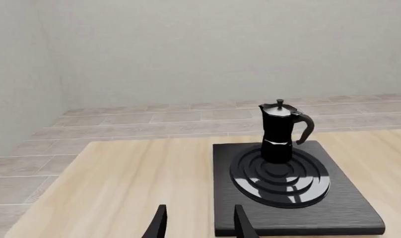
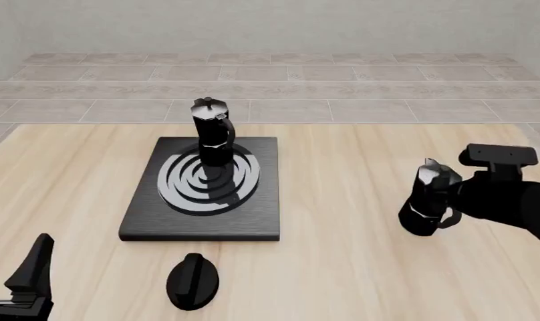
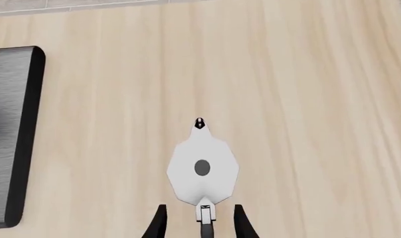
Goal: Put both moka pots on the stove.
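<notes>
- All black, both arms.
- Left gripper (image 2: 21, 284): thin, flat, pointed black fingers (image 1: 157, 224).
- Right gripper (image 3: 199, 223): same two dark fingers, fat rounded black arm (image 2: 510, 204) behind.

The desk (image 2: 359, 267) looks like pale wood with fine straight grain and a smooth matt finish. The stove (image 2: 145, 217) is a dark slab with a brushed, faintly streaked matt top, and its ring burner (image 2: 212, 179) is glossy black. The moka pot on the stove (image 2: 213, 137) has a shiny black faceted body; the moka pot at the right of the frame (image 2: 427, 200) carries a bright polished lid. The teardrop knob (image 2: 192, 281) looks like smooth black plastic. The floor (image 2: 341, 87) is matt beige tile.
</notes>
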`<state>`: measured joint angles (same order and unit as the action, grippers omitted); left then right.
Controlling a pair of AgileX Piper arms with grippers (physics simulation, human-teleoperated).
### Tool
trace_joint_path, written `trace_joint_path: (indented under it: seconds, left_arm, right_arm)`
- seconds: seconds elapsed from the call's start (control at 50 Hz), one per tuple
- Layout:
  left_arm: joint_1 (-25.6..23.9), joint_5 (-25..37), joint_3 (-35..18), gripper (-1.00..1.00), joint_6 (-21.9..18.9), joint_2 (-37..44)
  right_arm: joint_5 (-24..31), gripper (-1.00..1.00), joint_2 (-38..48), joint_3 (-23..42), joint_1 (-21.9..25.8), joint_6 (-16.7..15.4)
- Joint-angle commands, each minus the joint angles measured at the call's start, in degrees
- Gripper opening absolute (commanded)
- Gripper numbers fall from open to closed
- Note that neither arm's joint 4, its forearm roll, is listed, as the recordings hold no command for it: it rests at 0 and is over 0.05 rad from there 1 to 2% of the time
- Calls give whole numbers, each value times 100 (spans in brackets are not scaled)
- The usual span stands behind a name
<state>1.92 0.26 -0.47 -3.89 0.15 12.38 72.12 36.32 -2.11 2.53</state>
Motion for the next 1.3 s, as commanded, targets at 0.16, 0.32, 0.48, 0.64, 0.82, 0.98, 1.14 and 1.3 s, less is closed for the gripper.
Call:
trace_joint_path:
  seconds: [0.16,0.32,0.48,0.64,0.82,0.98,1.14,1.3]
  left_arm:
    - [25,11,-5,100,14,-3]
    - [24,14,-6,100,11,-3]
    - [23,3,6,100,-3,1]
    - [15,14,2,100,-15,3]
    - [11,26,1,100,-28,0]
    - [10,35,-8,100,-40,1]
    - [14,26,2,100,-45,4]
    - [16,10,22,100,-50,3]
  right_arm:
    - [-97,100,68,-76,46,-31]
    - [-155,100,100,-118,48,-14]
    - [-160,100,106,-136,32,-12]
    - [-187,100,108,-166,17,-18]
    - [-299,100,153,-258,2,-14]
    - [-400,100,231,-311,32,12]
    - [-522,-100,220,-362,42,-202]
    - [-585,-100,169,-393,94,-351]
